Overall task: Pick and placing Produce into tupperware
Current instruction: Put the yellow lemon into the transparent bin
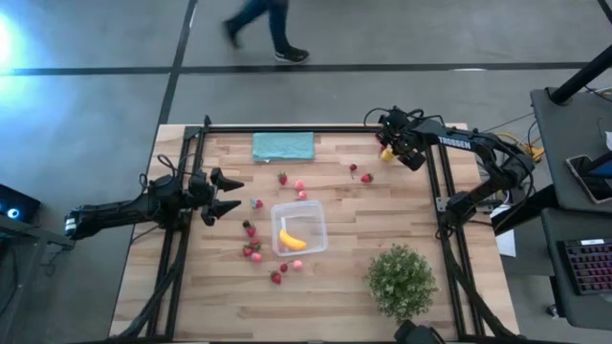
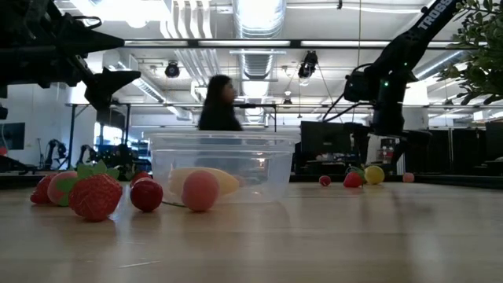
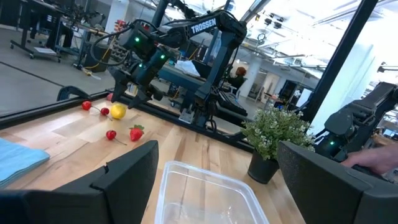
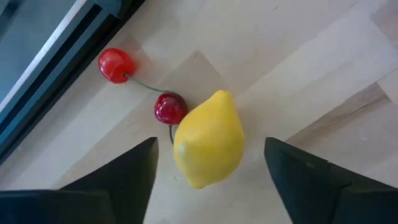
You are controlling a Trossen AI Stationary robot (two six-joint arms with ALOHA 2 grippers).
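Looking down past my right gripper (image 4: pixel 208 180), I see its two dark fingers spread wide apart on either side of a yellow lemon (image 4: pixel 209 138) lying on the wooden table (image 4: pixel 323 56), not yet touching it. Just beside the lemon sit two red cherries (image 4: pixel 169 108) joined by a thin green stem. My worry is that the smooth, rounded lemon could squirt out or roll when the fingers close, or that a finger could snag the cherry stem and drag it along. From above, this gripper (image 1: pixel 389 148) works at the table's far right corner, well apart from the clear tub (image 1: pixel 299 228) near the middle, which already holds a banana (image 1: pixel 292 240); a loose grip could drop the lemon on that long carry. Strawberries (image 1: pixel 251 250) lie scattered around the tub. My left gripper (image 1: pixel 228 194) waits beside the tub, fingers apart. Farther off, a person (image 1: pixel 263 29) walks past the table.
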